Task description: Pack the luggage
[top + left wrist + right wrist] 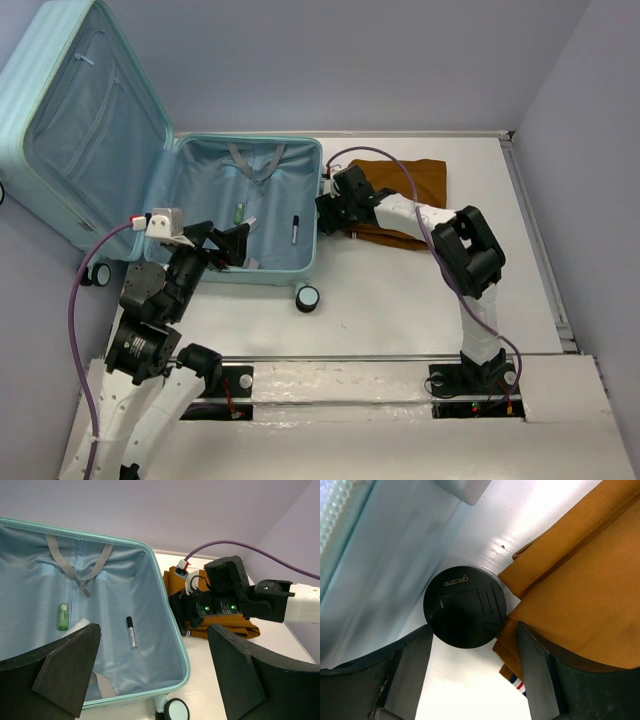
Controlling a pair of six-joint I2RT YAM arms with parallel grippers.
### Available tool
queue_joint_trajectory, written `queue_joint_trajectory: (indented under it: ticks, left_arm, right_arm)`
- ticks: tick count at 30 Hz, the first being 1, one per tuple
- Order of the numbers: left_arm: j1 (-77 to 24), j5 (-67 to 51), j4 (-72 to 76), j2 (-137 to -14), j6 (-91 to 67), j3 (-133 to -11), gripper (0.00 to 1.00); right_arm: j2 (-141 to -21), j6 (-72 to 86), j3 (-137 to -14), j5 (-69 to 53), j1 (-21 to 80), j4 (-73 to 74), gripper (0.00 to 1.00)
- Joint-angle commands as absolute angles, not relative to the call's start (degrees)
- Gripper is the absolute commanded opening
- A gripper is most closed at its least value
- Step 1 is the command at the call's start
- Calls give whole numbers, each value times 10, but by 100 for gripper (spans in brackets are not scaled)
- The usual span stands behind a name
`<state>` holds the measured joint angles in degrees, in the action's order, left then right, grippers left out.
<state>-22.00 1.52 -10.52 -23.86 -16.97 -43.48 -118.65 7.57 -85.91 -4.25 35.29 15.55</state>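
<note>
The pale aqua luggage (310, 200) lies open, its lid (90, 120) leaning back at the left. In its blue lining lie a green bottle (240, 212) and a silver tube with a black cap (295, 230); both also show in the left wrist view, the bottle (62, 616) and the tube (131, 632). My left gripper (228, 248) is open and empty over the near left of the case (155, 680). My right gripper (330, 215) is open just outside the case's right wall. Its fingers straddle a black round disc (464, 607) on the table beside a folded brown garment (570, 580).
The brown garment (405, 190) lies right of the case, under the right arm. A caster wheel (308, 297) sticks out at the case's near right corner. A white item (80, 625) lies beside the green bottle. Grey straps (255, 160) hang at the case's far wall.
</note>
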Motion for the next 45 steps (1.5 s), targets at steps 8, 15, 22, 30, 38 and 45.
queue_joint_trajectory:
  ticks: [8,15,22,30,38,45]
  left_arm:
    - [-214,3,-84,-247,-161,-430,99]
    - [-210,3,-85,-250,-160,-430,99]
    - [-208,3,-85,-252,-160,-430,99]
    - [-207,3,-86,-250,-159,-430,99]
    - [-207,3,-86,-243,-160,-429,99]
    - [-207,3,-86,-242,-161,-429,99]
  right_arm:
    - [-1115,18,-837,48,374,152,86]
    - [-1141,-44,-846,-50,374,140,85]
    - [-1182,-80,-854,-74,374,79,87]
    - [-1216,-74,-830,-79,374,-16,87]
    - [-1234,-48,-782,-72,374,-47,71]
    - [-1124,-7,-673,-10,374,-105,59]
